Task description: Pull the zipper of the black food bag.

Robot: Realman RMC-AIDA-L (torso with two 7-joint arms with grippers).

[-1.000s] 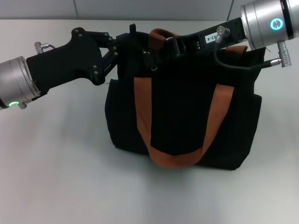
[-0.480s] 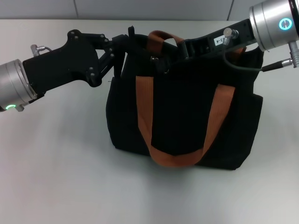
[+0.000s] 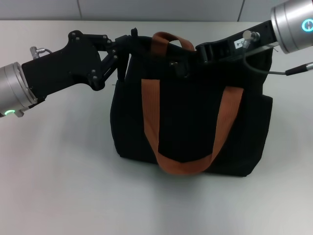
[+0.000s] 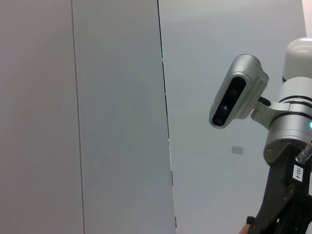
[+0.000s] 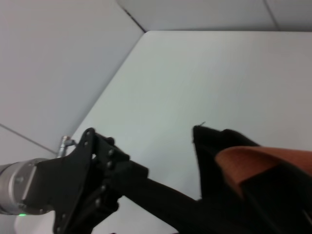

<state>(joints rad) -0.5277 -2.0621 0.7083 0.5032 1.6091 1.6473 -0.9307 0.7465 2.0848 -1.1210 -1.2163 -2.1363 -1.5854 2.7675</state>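
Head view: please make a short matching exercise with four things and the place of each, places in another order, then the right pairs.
Things:
1. left claw
2. right claw
3. zipper
4. strap handle

Places:
A. hangs in a loop down the front of the black food bag
B. at the bag's top left corner
C. small silver tab on the top edge, near the middle
D. reaches in from the right, over the bag's top

Pairs: 1-B, 2-D, 3-C, 4-A

Right pincer point(image 3: 188, 66) has slid rightward along the black food bag point(image 3: 190, 112) top; zipper point(image 3: 172, 64) followed.
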